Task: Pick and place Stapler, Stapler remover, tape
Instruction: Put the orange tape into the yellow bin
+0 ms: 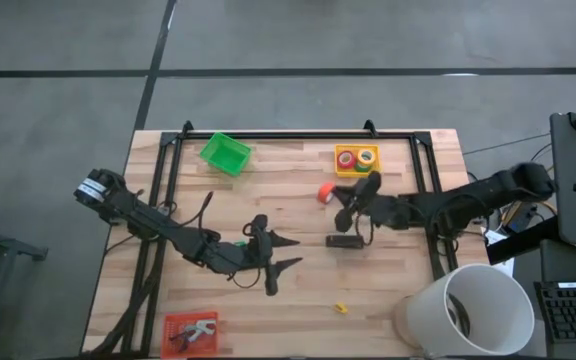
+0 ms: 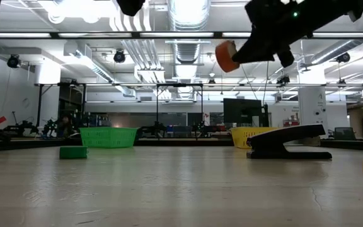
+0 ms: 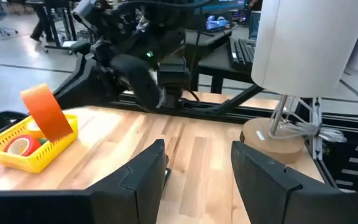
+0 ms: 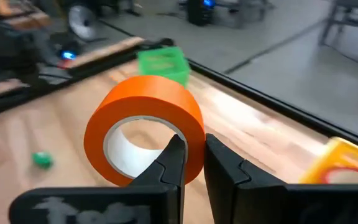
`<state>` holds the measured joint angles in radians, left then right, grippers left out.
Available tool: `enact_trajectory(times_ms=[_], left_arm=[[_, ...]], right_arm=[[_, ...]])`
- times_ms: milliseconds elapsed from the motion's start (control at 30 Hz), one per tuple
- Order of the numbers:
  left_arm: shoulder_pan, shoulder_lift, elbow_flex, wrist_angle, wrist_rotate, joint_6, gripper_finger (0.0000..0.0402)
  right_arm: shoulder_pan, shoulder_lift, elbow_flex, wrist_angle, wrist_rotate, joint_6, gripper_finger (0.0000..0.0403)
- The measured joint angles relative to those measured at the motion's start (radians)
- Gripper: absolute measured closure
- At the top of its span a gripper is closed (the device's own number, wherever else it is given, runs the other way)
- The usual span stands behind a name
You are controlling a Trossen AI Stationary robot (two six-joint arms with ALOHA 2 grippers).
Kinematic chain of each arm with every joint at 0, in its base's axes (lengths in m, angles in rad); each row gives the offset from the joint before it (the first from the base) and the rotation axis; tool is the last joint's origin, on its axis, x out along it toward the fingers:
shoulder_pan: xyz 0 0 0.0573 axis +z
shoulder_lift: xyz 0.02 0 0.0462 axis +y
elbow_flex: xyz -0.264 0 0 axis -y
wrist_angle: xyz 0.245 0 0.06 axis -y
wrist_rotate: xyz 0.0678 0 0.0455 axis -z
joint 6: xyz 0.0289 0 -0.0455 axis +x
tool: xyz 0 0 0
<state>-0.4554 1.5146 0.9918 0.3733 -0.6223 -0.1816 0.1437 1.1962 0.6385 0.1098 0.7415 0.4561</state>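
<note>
The right end effector (image 4: 191, 163) is clamped narrowly on the wall of an orange tape roll (image 4: 146, 127), one finger inside the roll's hole and one outside. In the low view the roll (image 2: 226, 56) hangs in the air near the upper middle of the frame, clear of the desk (image 2: 169, 189). From above, the roll (image 1: 325, 193) sits right of centre, just below and left of the yellow bin (image 1: 356, 160), which holds more tape rolls. The black stapler (image 1: 344, 240) lies flat on the desk just below the right end effector (image 1: 336, 203), apart from it. The left end effector (image 1: 286, 252) hovers lower centre with its fingers partly open and nothing between them. A green bin (image 1: 225, 154) stands at upper left, a red tray (image 1: 189, 331) at lower left.
</note>
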Motion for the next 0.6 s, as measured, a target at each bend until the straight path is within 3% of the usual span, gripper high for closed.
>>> enact_trajectory(times_ms=[133,433,600], left_arm=[[0.000,0.000,-0.019,-0.003,-0.001,-0.024,0.0215],[0.000,0.000,-0.030,-0.003,0.000,-0.028,0.0216],[0.000,-0.001,-0.030,-0.006,0.000,-0.030,0.0216]], right_arm=[[-0.087,-0.010,0.027,-0.109,0.020,0.037,0.0369],[-0.243,0.045,0.033,-0.101,0.106,0.099,0.0359],[-0.334,0.119,0.032,-0.113,0.102,0.128,0.0358]])
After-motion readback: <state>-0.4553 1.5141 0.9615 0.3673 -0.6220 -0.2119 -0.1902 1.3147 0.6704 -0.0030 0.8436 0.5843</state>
